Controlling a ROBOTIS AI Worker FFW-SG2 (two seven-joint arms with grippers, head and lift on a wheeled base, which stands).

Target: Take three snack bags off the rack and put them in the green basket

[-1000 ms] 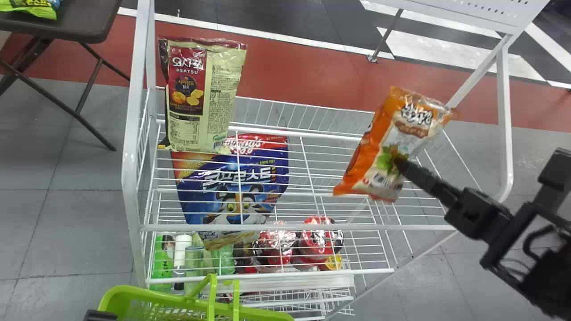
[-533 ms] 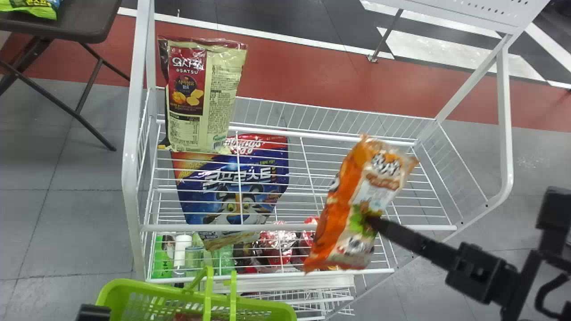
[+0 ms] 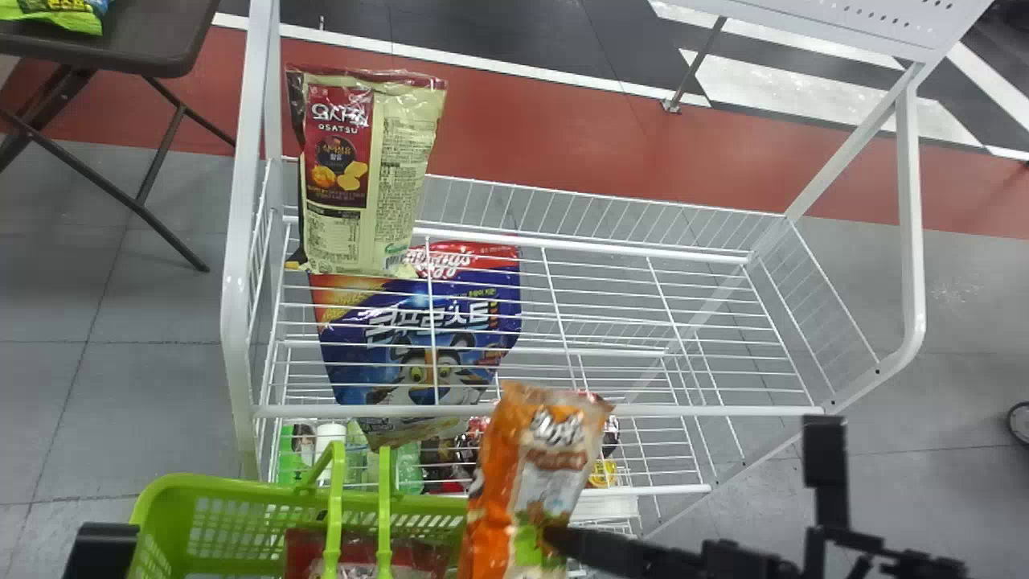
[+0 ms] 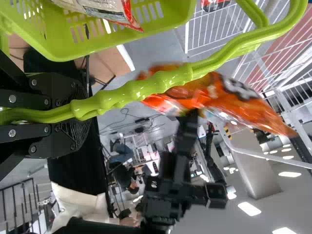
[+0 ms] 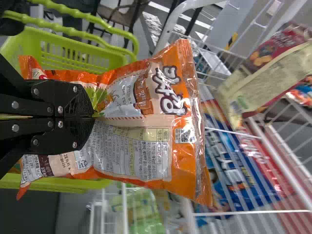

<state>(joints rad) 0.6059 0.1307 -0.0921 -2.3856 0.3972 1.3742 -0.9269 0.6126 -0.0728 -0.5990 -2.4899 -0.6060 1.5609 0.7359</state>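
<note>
Down and leftward in the head view, the orange snack bag point(image 3: 526, 482) has moved to the lower middle, at the green basket's point(image 3: 241, 494) right end. Narrowed jaws of the right gripper point(image 3: 555, 537) pinch it, the bag spreading past their tips; the left gripper point(image 3: 100, 551), lower left, clasps the basket's handle point(image 4: 141, 90).

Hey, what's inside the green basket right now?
In the green basket there's a red bag, partly covered by the basket's handles. What lies under it is hidden, and the orange bag blocks the head view of the basket's right end.
</note>
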